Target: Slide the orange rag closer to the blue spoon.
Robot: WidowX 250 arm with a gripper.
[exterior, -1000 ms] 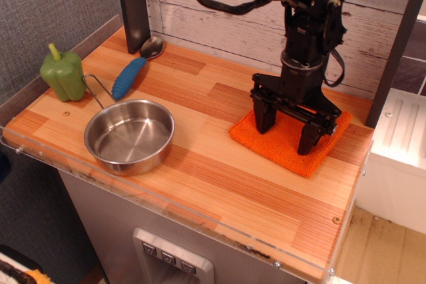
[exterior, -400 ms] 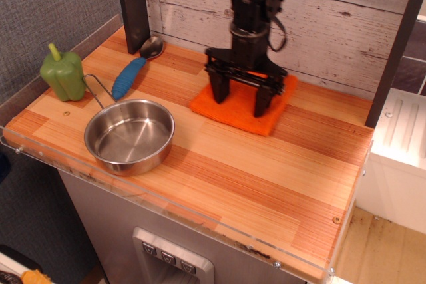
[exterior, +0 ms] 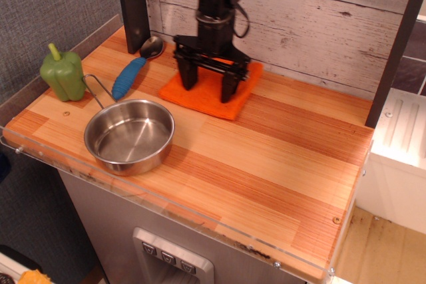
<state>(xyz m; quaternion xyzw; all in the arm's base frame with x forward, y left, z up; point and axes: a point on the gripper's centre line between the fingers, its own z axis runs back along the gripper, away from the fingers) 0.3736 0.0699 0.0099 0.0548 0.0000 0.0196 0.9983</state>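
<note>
The orange rag (exterior: 208,100) lies flat on the wooden counter near the back wall, a little right of the blue spoon. The blue spoon (exterior: 133,71) lies at the back left, blue ribbed handle toward the front, silver bowl (exterior: 152,46) toward the back. My gripper (exterior: 209,86) points straight down with its two black fingers (exterior: 188,75) spread wide and pressed onto the rag, one near the rag's left edge, one near its right edge. Part of the rag's back is hidden by the gripper.
A steel bowl (exterior: 130,135) with a wire handle stands at the front left. A green pepper toy (exterior: 62,73) stands at the left edge. A dark post (exterior: 135,4) rises behind the spoon. The whitewashed plank wall (exterior: 319,18) runs along the back.
The gripper has moved left and toward the back with its fingers on the rag. The rag has slid with it from the right side to just right of the spoon.
</note>
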